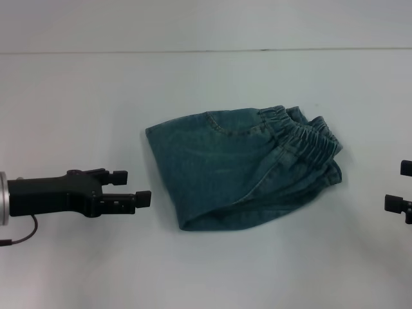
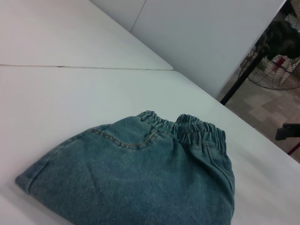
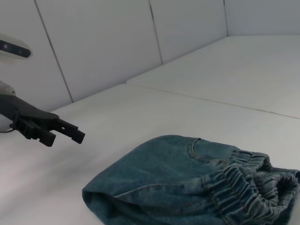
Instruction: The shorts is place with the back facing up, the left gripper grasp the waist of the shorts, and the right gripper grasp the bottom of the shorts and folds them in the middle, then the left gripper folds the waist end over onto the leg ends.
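The blue-green denim shorts (image 1: 244, 167) lie folded into a compact bundle in the middle of the white table (image 1: 96, 96). The ruffled elastic waist (image 1: 302, 132) sits on top at the bundle's right end, over further layers of denim. A pocket seam (image 1: 228, 125) shows beside it. The leg ends are hidden under the top layer. My left gripper (image 1: 134, 187) hovers open and empty just left of the bundle's folded edge. At the right border, my right gripper (image 1: 397, 186) stands open and apart from the cloth. The shorts (image 2: 136, 178) and waist (image 2: 187, 129) take up the lower part of the left wrist view. The right wrist view shows the shorts (image 3: 187, 187) and the left gripper (image 3: 65, 136).
A seam (image 1: 206, 51) runs across the far part of the table. In the left wrist view, the table edge (image 2: 225, 108) drops to a floor where a standing fan (image 2: 276, 61) is placed. Grey wall panels (image 3: 108, 42) stand behind the left arm.
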